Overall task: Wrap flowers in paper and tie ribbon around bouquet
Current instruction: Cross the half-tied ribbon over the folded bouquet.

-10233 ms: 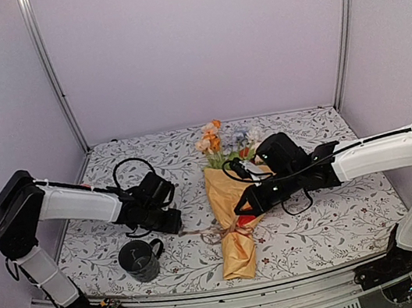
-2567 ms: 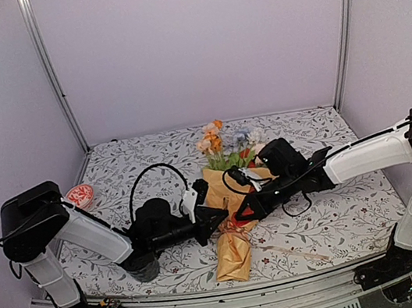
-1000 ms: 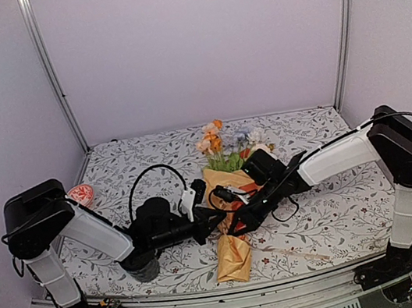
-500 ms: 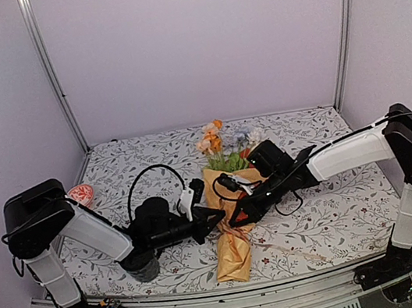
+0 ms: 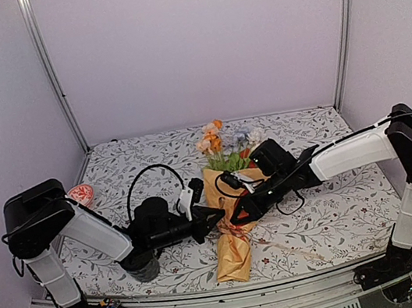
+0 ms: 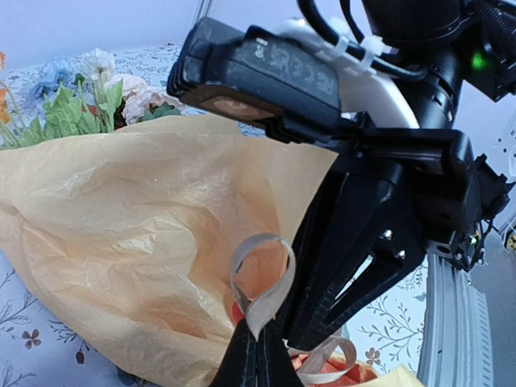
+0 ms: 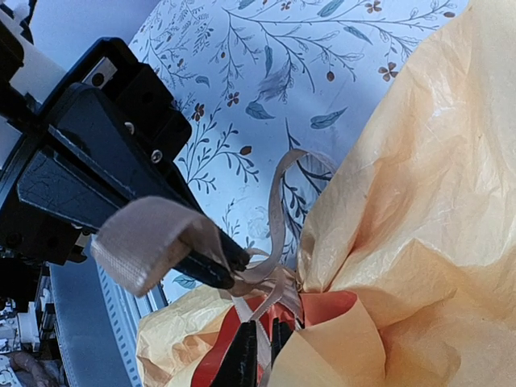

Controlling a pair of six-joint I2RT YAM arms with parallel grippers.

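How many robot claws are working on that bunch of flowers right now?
2. The left gripper is on the left side, pinching the ribbon at the waist of the bouquet; the right gripper meets it there from the right. None seems hidden.

There are two robot arms, the left arm (image 5: 91, 224) and the right arm (image 5: 348, 154). Each carries one two-fingered tool, which makes two in all: the left end effector (image 5: 215, 217) and the right end effector (image 5: 236, 217). There is one surface (image 5: 336, 219). On it is one bouquet (image 5: 234, 252), made of one sheet of paper (image 6: 121, 218) and one bunch of flowers (image 5: 220, 142). The heads are too crowded to count, but four colours show: orange, peach, white and pale blue. As far as can be told there is one ribbon (image 7: 153, 242), with one open loop in the left wrist view. There is also one dark mug (image 5: 142, 269), one small red-and-white round thing (image 5: 81, 195), and two metal posts (image 5: 51, 77).
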